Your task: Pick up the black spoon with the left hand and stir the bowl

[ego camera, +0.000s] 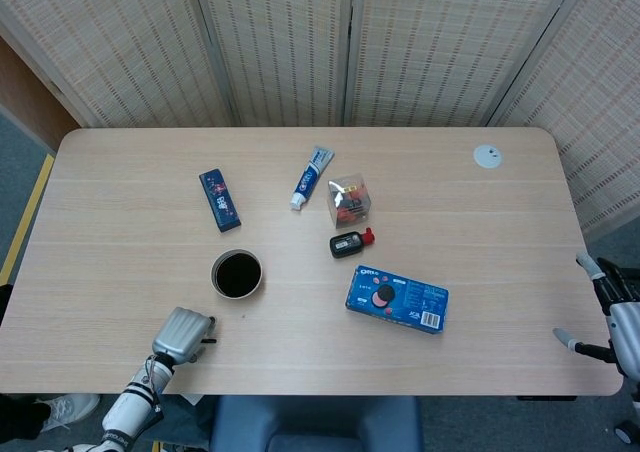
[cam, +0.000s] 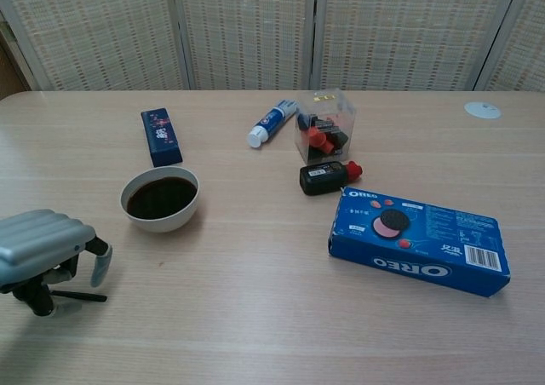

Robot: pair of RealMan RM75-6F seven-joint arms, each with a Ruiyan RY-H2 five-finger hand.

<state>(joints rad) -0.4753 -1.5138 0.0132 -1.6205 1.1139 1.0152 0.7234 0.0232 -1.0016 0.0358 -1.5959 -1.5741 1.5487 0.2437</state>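
The black spoon (cam: pixel 83 296) lies flat near the table's front left edge; only its thin handle (ego camera: pixel 208 341) sticks out to the right. My left hand (cam: pixel 47 253) (ego camera: pixel 183 334) sits on top of it, fingers curled down and thumb pressed at its near end, not yet gripping it. The bowl (cam: pixel 162 198) (ego camera: pixel 237 274), white and filled with dark liquid, stands a short way behind and right of that hand. My right hand (ego camera: pixel 610 317) hangs off the table's right edge with fingers spread and nothing in it; the chest view does not show it.
A blue Oreo box (cam: pixel 417 243) lies right of centre. Behind it are a black bottle with a red cap (cam: pixel 328 177), a clear box of small items (cam: pixel 324 134) and a toothpaste tube (cam: pixel 272 123). A dark blue packet (cam: pixel 160 135) lies behind the bowl. A white disc (cam: pixel 482 109) sits far right.
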